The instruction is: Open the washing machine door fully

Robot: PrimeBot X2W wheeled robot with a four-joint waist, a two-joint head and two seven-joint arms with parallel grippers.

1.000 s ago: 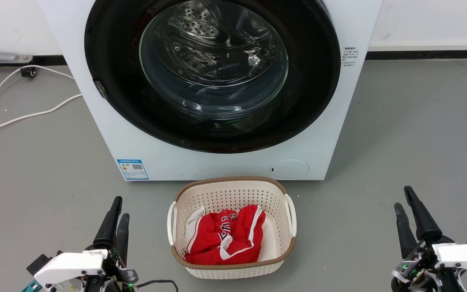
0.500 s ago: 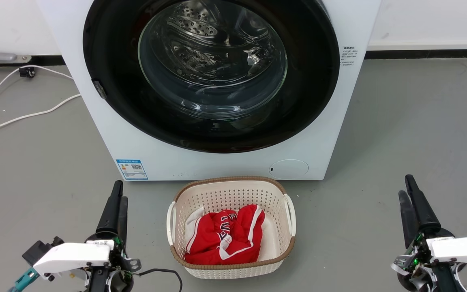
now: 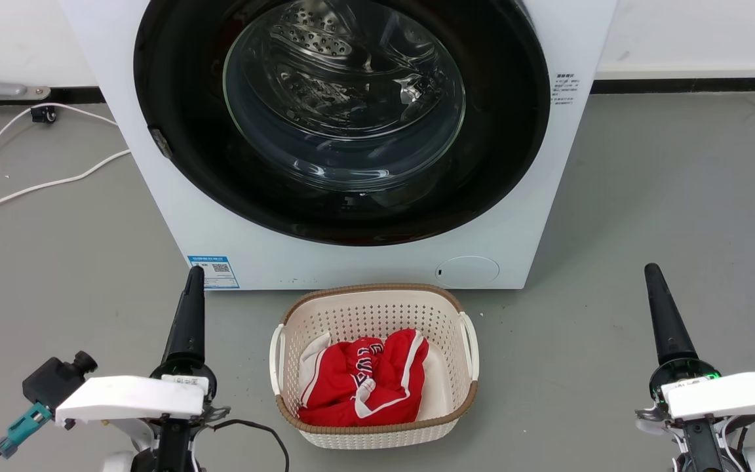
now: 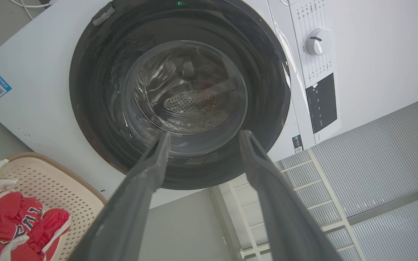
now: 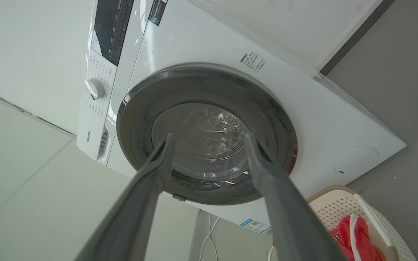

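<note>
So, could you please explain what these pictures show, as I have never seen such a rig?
It's a wheeled robot with two arms, each ending in a two-fingered gripper. One picture is from its head camera, looking down: the left gripper at lower left, the right gripper at lower right. The other two come from cameras on the wrists, each looking along its gripper's own fingers, which stand apart and hold nothing. Ahead is a washing machine with its round black door shut. On the floor before it sits a basket with a red garment inside, and a white cable lies to the left.
</note>
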